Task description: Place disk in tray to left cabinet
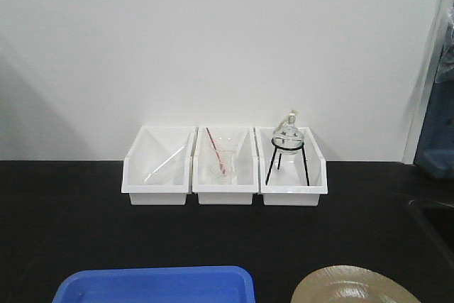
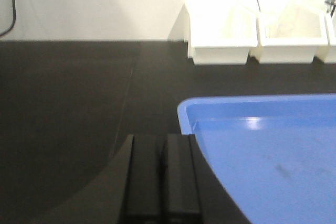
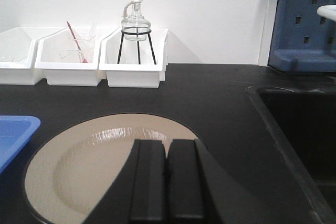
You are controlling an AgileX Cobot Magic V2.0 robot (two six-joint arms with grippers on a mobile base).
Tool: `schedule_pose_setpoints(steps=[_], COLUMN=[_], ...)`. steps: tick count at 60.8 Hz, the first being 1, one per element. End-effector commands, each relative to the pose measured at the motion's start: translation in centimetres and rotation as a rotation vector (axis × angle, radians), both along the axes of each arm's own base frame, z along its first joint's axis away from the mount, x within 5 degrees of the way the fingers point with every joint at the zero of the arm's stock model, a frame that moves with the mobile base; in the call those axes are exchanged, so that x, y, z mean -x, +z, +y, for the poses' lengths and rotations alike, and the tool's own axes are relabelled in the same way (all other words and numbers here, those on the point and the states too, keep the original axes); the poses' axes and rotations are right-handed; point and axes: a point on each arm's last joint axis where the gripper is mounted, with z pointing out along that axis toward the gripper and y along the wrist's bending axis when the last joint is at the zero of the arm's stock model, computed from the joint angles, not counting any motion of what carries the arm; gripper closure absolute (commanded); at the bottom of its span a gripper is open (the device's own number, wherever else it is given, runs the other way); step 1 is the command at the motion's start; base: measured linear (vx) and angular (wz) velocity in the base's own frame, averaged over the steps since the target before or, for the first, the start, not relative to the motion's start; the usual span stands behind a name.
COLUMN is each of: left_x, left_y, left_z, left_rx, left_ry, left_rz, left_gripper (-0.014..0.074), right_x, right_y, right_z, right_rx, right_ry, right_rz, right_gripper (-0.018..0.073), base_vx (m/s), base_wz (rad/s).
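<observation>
Disk [image 3: 79, 166]: a large, round, shallow plate, glossy tan with a thin dark rim and a broad lip around a slightly sunken centre. It lay flat on the black counter [image 3: 220, 93] near the front edge. The disk sat just beside the tray [image 3: 13, 135], parted from it by a narrow strip of counter, with the sink [image 3: 299, 129] recess on its other side. The tray was bright blue plastic with rounded corners and a low raised rim, also at the front edge.

The front-facing view caught only the far arcs of disk and tray. It alone showed all three white bins [image 1: 223, 175] squarely, in a row along the back edge against the wall [image 1: 213, 33]. The bin nearest the sink held a round glass flask [image 1: 288, 136] on a black tripod [image 1: 287, 164].

The right wrist view alone showed the disk nearly whole; it also showed the sink and a blue perforated rack [image 3: 307, 19]. The right gripper [image 3: 168, 142] was over the disk's near part, fingers pressed together on nothing; contact with the disk could not be told.

The left wrist view alone showed the tray's corner close up. The left gripper [image 2: 163, 137] was beside that corner, fingers likewise together and holding nothing.
</observation>
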Motion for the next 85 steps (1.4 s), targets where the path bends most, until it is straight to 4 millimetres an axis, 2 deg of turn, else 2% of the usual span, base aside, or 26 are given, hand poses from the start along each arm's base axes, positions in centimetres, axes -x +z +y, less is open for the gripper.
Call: schedule_pose_setpoints(steps=[1, 13, 21, 27, 35, 39, 45, 51, 61, 72, 85], left_x=[0.0, 0.2, 1.3, 2.2, 3.2, 3.2, 2.8, 1.1, -1.2, -2.7, -3.9], left_y=[1.4, 3.1, 6.3, 9.0, 12.8, 14.6, 16.9, 17.4, 16.2, 15.2, 14.6], left_z=[0.1, 0.2, 0.3, 0.3, 0.2, 0.2, 0.1, 0.1, 0.0, 0.0, 0.0], left_rx=[0.005, 0.047, 0.141, 0.167, 0.159, 0.157, 0.149, 0.149, 0.147, 0.146, 0.145], left_ry=[0.006, 0.014, 0.004, -0.009, -0.016, -0.017, -0.017, -0.013, -0.005, 0.001, 0.005], left_rz=[-0.186, -0.371, -0.636, -0.699, -0.692, -0.664, -0.613, -0.511, -0.343, -0.222, -0.160], left_gripper=[0.0603, 0.0603, 0.0603, 0.0601, 0.0600, 0.0600, 0.0600, 0.0600, 0.0595, 0.0574, 0.0467], right_x=[0.0, 0.5, 1.5, 2.5, 3.2, 3.0, 1.9, 0.0, -2.9, -5.2, -6.8], right_y=[0.5, 3.0, 6.4, 9.3, 12.6, 14.1, 15.1, 15.1, 13.3, 12.2, 11.2], right_z=[0.1, 0.2, -0.1, -0.4, -0.4, -0.3, -0.2, 0.0, 0.2, 0.4, 0.5], right_rx=[0.002, -0.041, -0.130, -0.202, -0.218, -0.216, -0.210, -0.196, -0.184, -0.178, -0.173], right_ry=[0.003, 0.020, 0.018, 0.015, 0.021, 0.024, 0.025, 0.020, 0.009, -0.001, -0.008], right_rz=[-0.116, -0.370, -0.562, -0.635, -0.647, -0.613, -0.520, -0.391, -0.182, -0.066, 0.019], right_gripper=[0.0565, 0.0564, 0.0561, 0.0560, 0.0557, 0.0556, 0.0553, 0.0551, 0.0547, 0.0538, 0.0461], base_vx=[0.00, 0.00, 0.00, 0.00, 0.00, 0.00, 0.00, 0.00, 0.00, 0.00, 0.00], base_wz=[0.00, 0.00, 0.00, 0.00, 0.00, 0.00, 0.00, 0.00, 0.00, 0.00, 0.00])
